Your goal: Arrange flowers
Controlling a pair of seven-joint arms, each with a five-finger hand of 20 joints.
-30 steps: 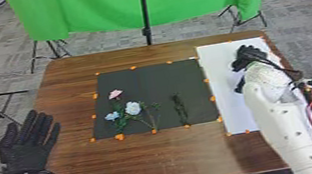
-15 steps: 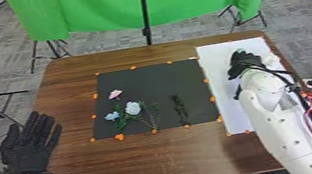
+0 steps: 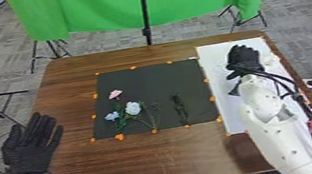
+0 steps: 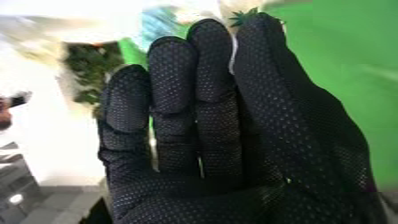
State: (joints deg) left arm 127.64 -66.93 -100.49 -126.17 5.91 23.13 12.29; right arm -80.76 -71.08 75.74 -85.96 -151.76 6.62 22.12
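Brown wood shows along the near side of the black mat (image 3: 151, 78) on the table (image 3: 138, 164) where I run this rig from a distance. My left hand (image 3: 29, 148) rests left of the mat's near corner, its fingers straight and slightly spread, holding nothing. On the mat's near half lie a dark green sprig (image 3: 179, 109) toward its right side, and a pale blue flower (image 3: 112, 116) and a white flower (image 3: 133, 107) toward its left, side by side. A pink flower (image 3: 116, 94) lies on the mat beyond those two. Right of the mat's far half, my right hand (image 3: 243, 55) is over a white sheet (image 3: 219, 54). In the wrist view, the fingers of my right hand (image 4: 200, 155) run long and narrow, close together, with a green leaf (image 4: 238, 19) at their tips; I cannot tell whether they grip its stem. Beyond the mat hangs a green cloth (image 3: 86, 10).
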